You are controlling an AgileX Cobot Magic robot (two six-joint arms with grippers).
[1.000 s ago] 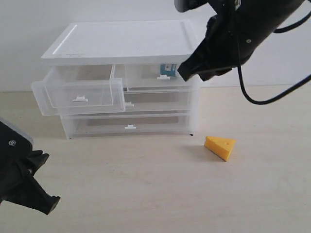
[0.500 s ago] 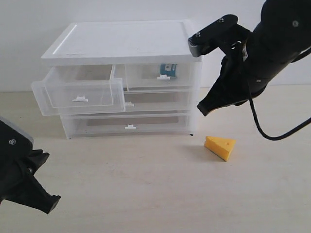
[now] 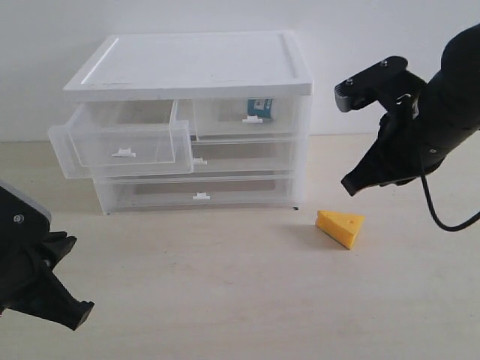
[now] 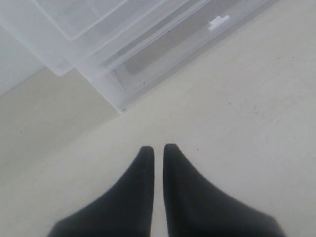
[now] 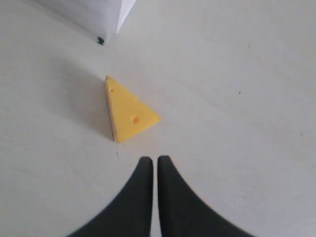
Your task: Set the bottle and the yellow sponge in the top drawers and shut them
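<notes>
Yellow sponge [image 3: 340,227] on surface [image 3: 225,285], near drawer unit's [image 3: 187,64] R corner, apart. R end effector [image 3: 351,184] clenched, empty, hovering above it. Prob. light, soft, squashy; pinch across wedge's sides, mid-body.

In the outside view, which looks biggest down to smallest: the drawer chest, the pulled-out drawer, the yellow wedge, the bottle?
1. Chest
2. Open drawer
3. Sponge
Bottle: only partly visible, so unsure.

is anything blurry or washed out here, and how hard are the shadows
Exterior view: even soft light, sharp; the yellow sponge throws a faint shadow toward the drawer unit. Right wrist view: sponge crisp, shadow soft. Left wrist view: drawer unit pale, washed out, slightly soft.
</notes>
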